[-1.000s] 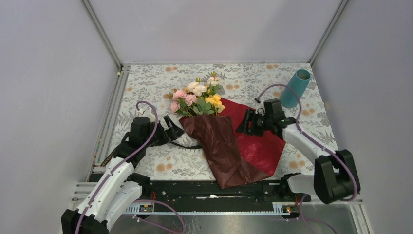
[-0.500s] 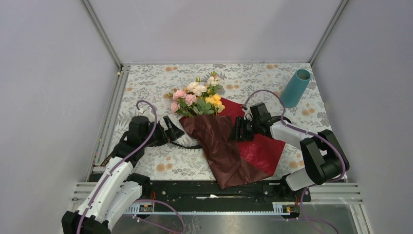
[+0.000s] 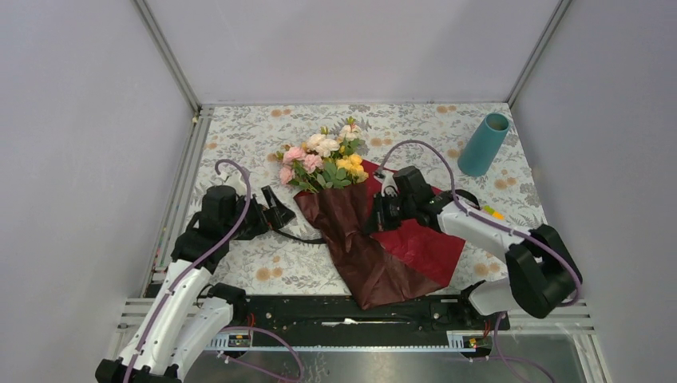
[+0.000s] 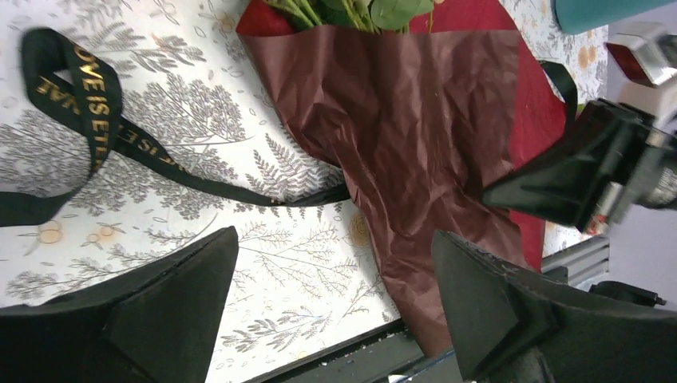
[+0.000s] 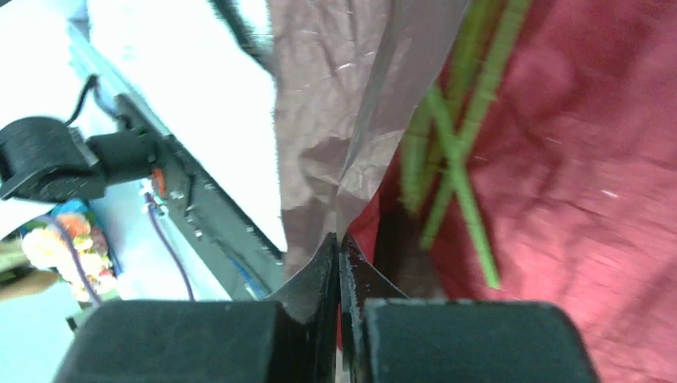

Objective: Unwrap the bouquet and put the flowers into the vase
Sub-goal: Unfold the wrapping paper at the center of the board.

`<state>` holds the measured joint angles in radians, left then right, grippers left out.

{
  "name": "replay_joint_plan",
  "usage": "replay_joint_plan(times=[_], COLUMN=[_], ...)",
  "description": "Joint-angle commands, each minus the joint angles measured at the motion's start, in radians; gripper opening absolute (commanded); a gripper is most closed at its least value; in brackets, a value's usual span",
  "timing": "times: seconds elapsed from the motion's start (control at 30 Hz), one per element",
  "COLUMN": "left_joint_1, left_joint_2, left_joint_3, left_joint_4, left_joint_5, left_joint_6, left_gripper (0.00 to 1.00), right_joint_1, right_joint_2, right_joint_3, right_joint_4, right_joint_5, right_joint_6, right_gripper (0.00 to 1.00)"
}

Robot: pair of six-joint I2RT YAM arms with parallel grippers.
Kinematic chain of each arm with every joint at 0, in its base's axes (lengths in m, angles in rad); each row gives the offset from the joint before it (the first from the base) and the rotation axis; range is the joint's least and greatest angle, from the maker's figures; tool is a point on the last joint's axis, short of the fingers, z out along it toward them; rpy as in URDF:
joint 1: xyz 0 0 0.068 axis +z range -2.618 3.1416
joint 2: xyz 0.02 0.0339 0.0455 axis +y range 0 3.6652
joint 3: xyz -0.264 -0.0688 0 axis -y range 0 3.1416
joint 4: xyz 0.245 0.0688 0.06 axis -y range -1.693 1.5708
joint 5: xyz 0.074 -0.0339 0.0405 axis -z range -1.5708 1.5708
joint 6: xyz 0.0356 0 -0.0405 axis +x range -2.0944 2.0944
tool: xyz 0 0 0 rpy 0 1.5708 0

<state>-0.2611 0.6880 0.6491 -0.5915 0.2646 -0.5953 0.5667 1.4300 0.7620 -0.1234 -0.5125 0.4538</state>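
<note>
The bouquet (image 3: 351,223) lies in the middle of the table, its pink, cream and yellow flowers (image 3: 323,163) pointing away from me. Its maroon paper (image 4: 415,136) is partly unfolded, baring a red sheet (image 3: 423,243) to the right. My right gripper (image 3: 374,217) is shut on the maroon flap's edge (image 5: 367,152), and green stems (image 5: 451,152) show beneath. My left gripper (image 3: 281,211) stands open left of the wrap, above the loose black ribbon (image 4: 96,104), holding nothing. The teal vase (image 3: 484,144) stands at the back right.
A flower-printed cloth (image 3: 239,144) covers the table. Metal rails (image 3: 180,191) run along its left side and a black bar (image 3: 319,307) along its near edge. Grey walls enclose the other sides.
My right gripper has moved left across the red sheet to the maroon flap and shut on its edge. The left arm has drawn back slightly, still open.
</note>
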Motion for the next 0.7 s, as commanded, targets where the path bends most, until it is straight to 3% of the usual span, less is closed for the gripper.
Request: replay_joint_plan(times=[0.0, 0.27, 0.43, 0.53, 0.67], left_joint_1=[0.007, 0.008, 0.008, 0.008, 0.008], left_joint_2=[-0.024, -0.075, -0.134, -0.159, -0.189], left_joint_3=[0.103, 0.161, 0.185, 0.207, 0.218], left_joint_4=[-0.068, -0.122, -0.174, -0.212, -0.232], left_joint_5=[-0.087, -0.177, -0.247, -0.289, -0.324], left_joint_6=[0.057, 0.06, 0.06, 0.066, 0.063], left_gripper=[0.99, 0.99, 0.99, 0.99, 0.99], right_joint_1=[0.144, 0.431, 0.531, 0.563, 0.572], right_joint_2=[-0.09, 0.077, 0.216, 0.232, 0.176], right_joint_3=[0.108, 0.236, 0.355, 0.393, 0.384], right_joint_4=[0.004, 0.206, 0.235, 0.236, 0.21], right_joint_5=[0.026, 0.132, 0.13, 0.133, 0.157], right_joint_6=[0.03, 0.131, 0.165, 0.164, 0.151], right_gripper=[0.0, 0.0, 0.0, 0.08, 0.28])
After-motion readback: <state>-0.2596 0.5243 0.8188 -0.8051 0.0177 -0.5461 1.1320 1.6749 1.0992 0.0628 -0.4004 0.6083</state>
